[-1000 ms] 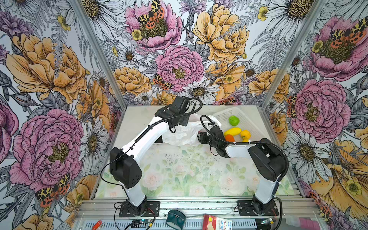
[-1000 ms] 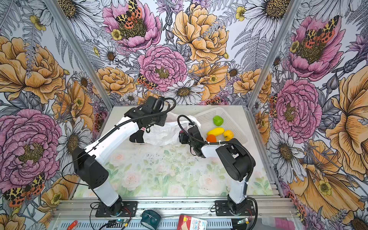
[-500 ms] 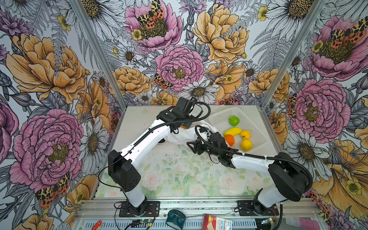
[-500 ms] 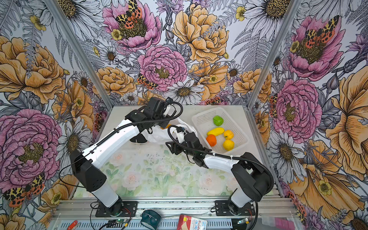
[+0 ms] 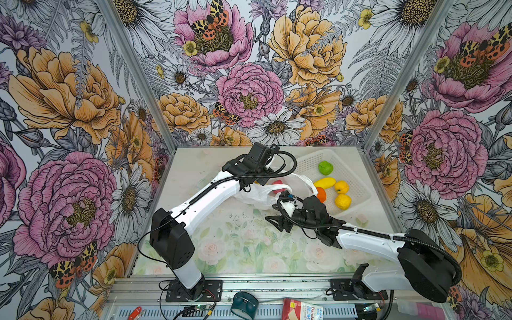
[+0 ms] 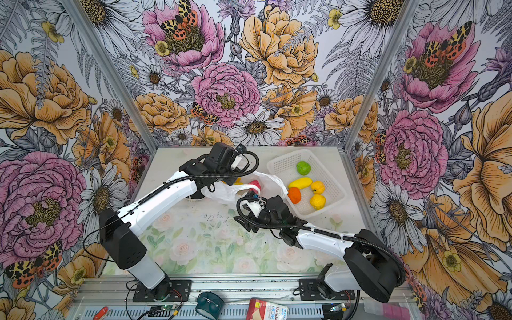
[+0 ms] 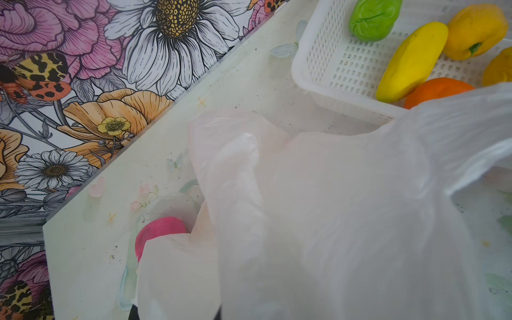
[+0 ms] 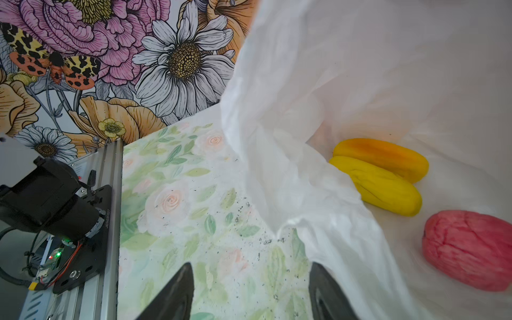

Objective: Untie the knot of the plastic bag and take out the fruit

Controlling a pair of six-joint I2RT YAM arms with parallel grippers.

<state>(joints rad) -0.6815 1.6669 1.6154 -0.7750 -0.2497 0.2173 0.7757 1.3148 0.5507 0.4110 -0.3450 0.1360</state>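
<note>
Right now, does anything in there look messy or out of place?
Black specks are strewn over the floral mat by the plastic bag, like spilled dirt. One bag handle also trails to the white basket rim. Otherwise nothing stands out.

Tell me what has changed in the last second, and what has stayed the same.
The right gripper, jaws open, drew back toward the front as its arm stretched out; it now hangs just outside the mouth of the plastic bag. The left gripper shifted slightly toward the basket, staying shut on the bag. The fruit in the basket did not move.
</note>
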